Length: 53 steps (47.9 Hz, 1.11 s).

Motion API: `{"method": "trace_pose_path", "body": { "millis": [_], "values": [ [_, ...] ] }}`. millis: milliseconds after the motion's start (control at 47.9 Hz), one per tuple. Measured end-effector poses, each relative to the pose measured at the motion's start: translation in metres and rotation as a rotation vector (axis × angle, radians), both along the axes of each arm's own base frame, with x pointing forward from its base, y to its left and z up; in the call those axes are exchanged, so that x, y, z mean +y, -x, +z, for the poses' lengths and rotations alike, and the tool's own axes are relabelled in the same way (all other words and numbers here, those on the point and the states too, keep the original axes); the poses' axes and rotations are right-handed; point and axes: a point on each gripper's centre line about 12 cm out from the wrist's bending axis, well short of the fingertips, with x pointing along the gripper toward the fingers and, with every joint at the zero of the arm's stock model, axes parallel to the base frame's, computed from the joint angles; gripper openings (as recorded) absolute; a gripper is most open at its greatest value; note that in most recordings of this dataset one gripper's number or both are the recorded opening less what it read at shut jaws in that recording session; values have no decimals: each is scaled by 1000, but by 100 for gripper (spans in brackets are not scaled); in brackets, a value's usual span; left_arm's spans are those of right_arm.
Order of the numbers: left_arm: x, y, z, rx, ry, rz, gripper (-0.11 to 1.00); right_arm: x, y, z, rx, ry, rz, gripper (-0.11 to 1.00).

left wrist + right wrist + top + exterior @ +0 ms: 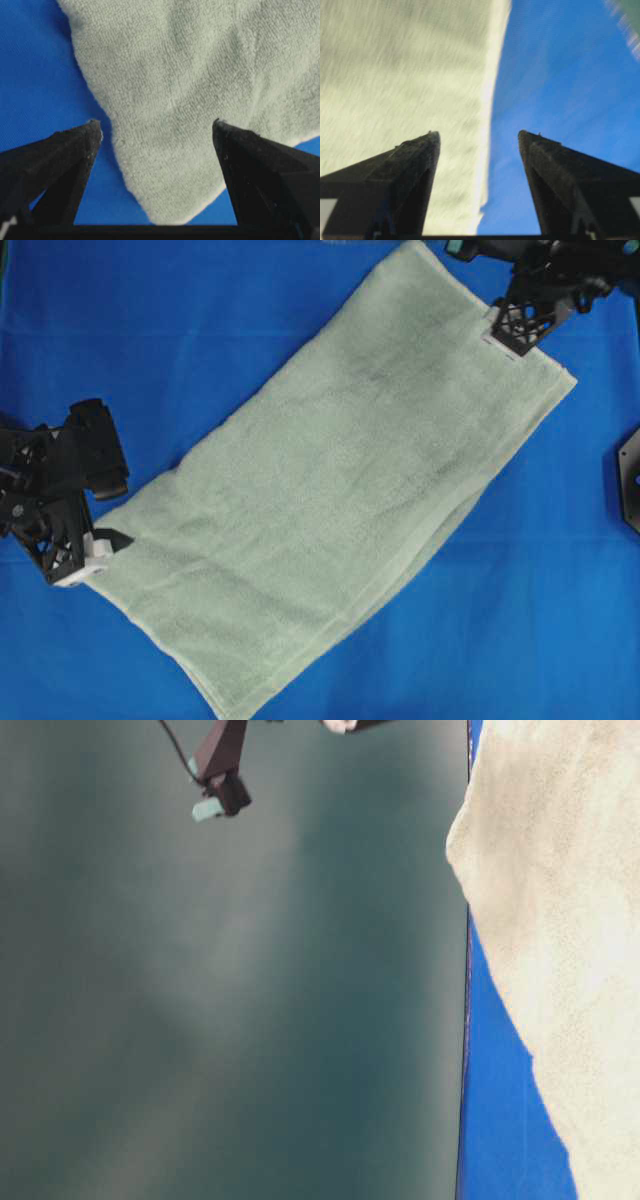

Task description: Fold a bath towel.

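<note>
The bath towel [330,500] lies flat on the blue cloth [540,620] that covers the worktop, as a long strip running diagonally from the near-left part of the worktop to its far-right part. It looks doubled: along its right long side a lower layer shows a little beyond the upper one. One short end reaches the near edge of the overhead view, the other ends near the far-right corner.

The left gripper [100,552] is at the towel's left corner, close to the left edge of the worktop. In the left wrist view its jaws stand wide apart, and the pointed corner of the towel [190,100] lies between the two fingers [75,150] without being clamped (the cloth rests flat on the blue surface there).

The right gripper [508,337] is at the far short end of the towel, near the far-right corner of the worktop. The right wrist view is blurred, but the jaws are clearly apart: one finger [415,165] is over the towel [400,75], the other is over the blue cloth [560,75], and the lighter hemmed edge runs between them.

In the table-level view only a part of the towel [560,920] shows at the right side.
</note>
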Motion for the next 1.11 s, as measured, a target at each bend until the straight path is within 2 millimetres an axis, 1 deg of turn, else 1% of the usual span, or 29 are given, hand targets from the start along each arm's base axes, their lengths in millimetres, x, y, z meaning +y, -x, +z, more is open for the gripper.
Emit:
{"method": "trace_pose_path", "body": {
  "millis": [167, 230, 522, 606, 689, 877, 919, 982, 1107],
  "values": [
    [-1, 0, -1, 5, -11, -23, 86, 1, 3, -2, -14, -23, -15, 63],
    [-1, -1, 0, 5, -13, -25, 86, 2, 3, -7, -18, -28, -13, 63],
    [-1, -1, 0, 5, -13, -25, 86, 1, 4, -55, -21, -69, -14, 63],
    [-1, -1, -1, 5, -13, -25, 86, 0, 7, -72, -12, -84, -18, 63],
    [0, -1, -1, 5, -13, -23, 86, -1, 10, -83, -9, -94, -27, 63],
    [0, -1, -1, 8, -14, -23, 86, -1, 13, -86, -22, -90, -28, 62],
    [0, -1, -1, 8, -14, -23, 86, 0, 14, -86, -19, -91, -28, 60],
    [0, -1, -1, 6, -14, -23, 86, 0, 14, -87, -22, -90, -27, 53],
    [0, -1, -1, 6, -13, -23, 86, 0, 13, -88, -36, -87, -26, 22]
  ]
}}
